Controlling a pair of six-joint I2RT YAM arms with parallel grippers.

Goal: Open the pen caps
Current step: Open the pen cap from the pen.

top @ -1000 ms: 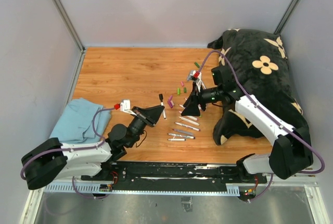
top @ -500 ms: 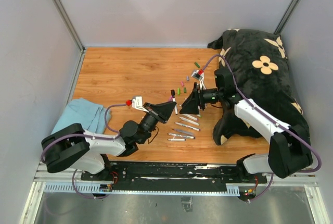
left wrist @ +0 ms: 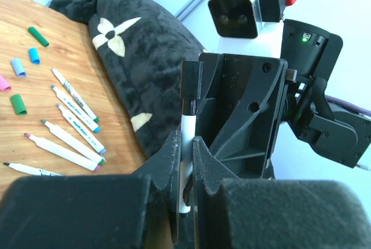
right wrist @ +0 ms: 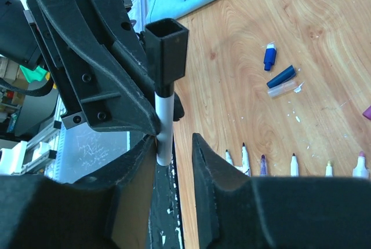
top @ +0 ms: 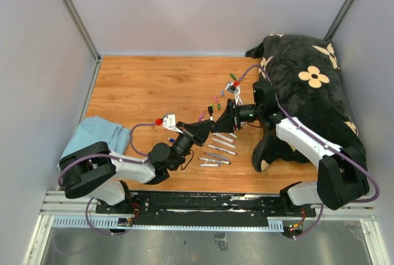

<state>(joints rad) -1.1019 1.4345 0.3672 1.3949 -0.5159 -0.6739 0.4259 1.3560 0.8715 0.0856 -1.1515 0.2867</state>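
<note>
**Table** (top: 141, 86): a wooden surface enclosed by pale walls, with both arms reaching over it from the near edge.

**Cushion** (top: 308, 101): black plush with cream flowers, lying along the table's right side.

**Cloth** (top: 92, 138): light blue and crumpled, at the near left corner.

**Left claw** (left wrist: 186, 142) and **right claw** (right wrist: 174, 139): these meet tip to tip above the middle of the table, just left of the cushion. The left claw is clamped on the white barrel of the held pen (left wrist: 185, 127), which stands up between its fingers. The right claw is narrow but not clamped. The same pen passes between its fingers, with the barrel against one finger and a gap showing on the other side.

**Uncapped pens** (top: 218, 149): a row lying side by side on the table below the claws, tips bare.

**Dark cap** (right wrist: 168, 52): square in section, seated on the held pen's end beyond the right claw's fingers.

**Loose pen caps** (top: 215, 101): green, purple and pink ones lie scattered on the table just past the claws, near the cushion. Two blue ones (right wrist: 269, 57) lie apart, toward the cloth.
</note>
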